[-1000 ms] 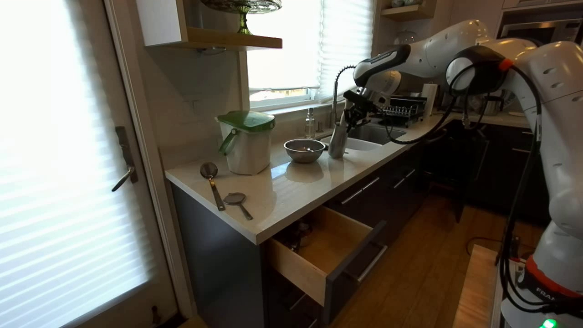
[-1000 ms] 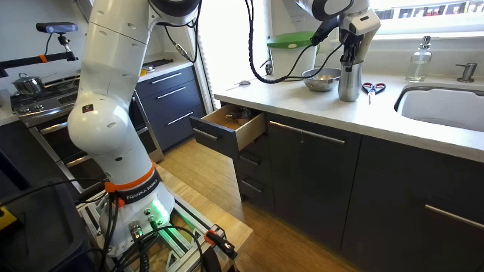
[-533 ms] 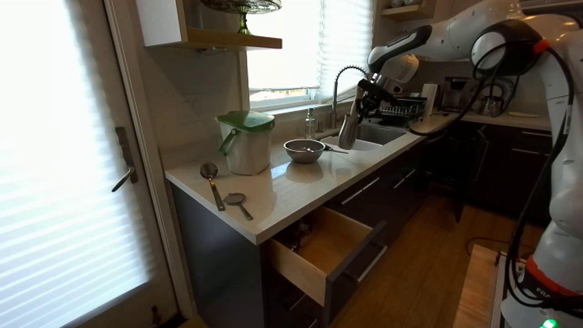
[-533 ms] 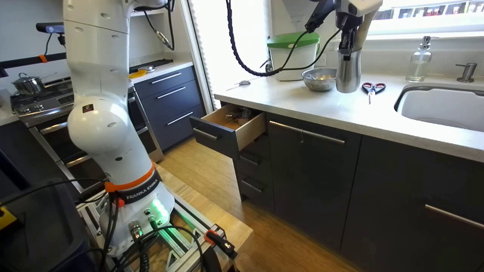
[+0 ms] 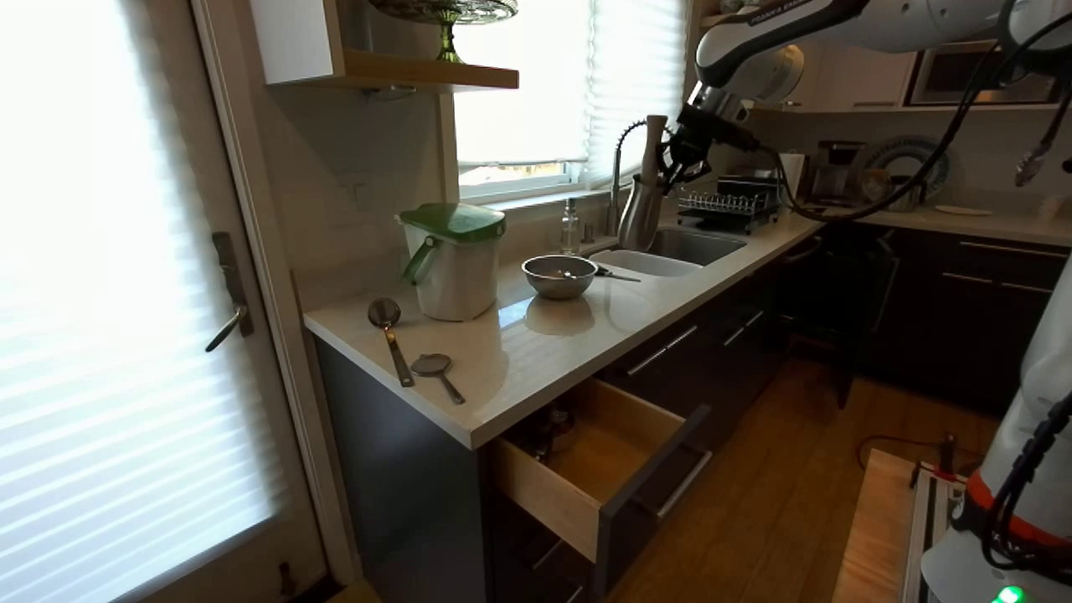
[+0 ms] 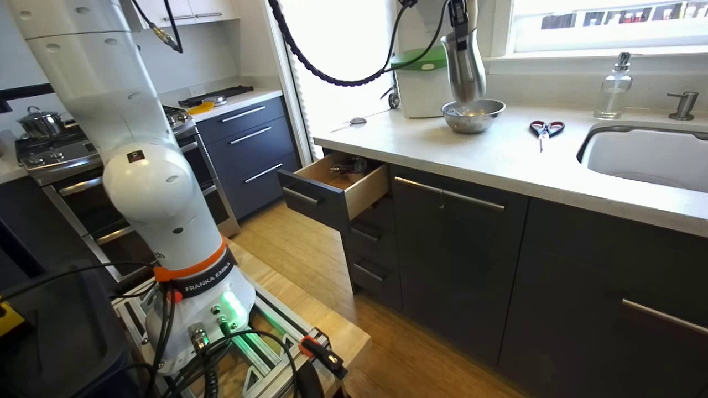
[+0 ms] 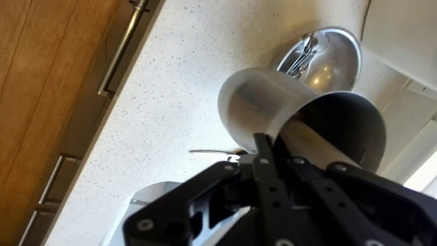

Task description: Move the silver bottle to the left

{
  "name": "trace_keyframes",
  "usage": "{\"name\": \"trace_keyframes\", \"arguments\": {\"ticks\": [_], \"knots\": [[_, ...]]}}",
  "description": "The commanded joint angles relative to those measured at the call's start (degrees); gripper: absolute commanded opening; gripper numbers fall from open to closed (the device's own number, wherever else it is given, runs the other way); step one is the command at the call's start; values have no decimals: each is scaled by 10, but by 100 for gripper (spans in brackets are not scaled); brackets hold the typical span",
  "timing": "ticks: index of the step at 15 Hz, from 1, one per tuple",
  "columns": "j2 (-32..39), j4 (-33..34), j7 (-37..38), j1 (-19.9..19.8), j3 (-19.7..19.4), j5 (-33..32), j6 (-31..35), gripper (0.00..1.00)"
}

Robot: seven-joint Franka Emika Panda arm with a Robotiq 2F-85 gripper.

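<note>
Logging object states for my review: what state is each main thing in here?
Silver bottle: open-topped, tilted, held off the counter.
Fingers: shut on its wall at the rim.
Pale rod: sticking out of the bottle.
Metal bowl: upright on the counter, utensils inside.
Green lid: closed on its container.
Drawer: pulled open.
Scissors: lying on the counter; blade opening unclear.
Soap dispenser: upright.
Window blind: lowered, gap at the bottom.

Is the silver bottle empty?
Not empty: in the wrist view, a tan rod pokes from the silver bottle; deeper is too dark to tell.
</note>
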Motion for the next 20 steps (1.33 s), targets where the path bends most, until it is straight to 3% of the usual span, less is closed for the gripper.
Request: {"name": "trace_keyframes", "arguments": {"ticks": [1,6,9,10,11,19,20], "knots": [[-72,-49,-18,31,37,-66,11,1],[-100,-53,-53,74,101,-117,6,1],[-109,-64,-110,103,128,-98,-2,1],[-110,-67,-136,112,132,-82,1,1],[-89,-46,-94,101,129,-101,-2,5],[-92,-53,-124,112,134,-97,-3,5],[-92,-53,-124,113,134,-97,-3,1]]}}
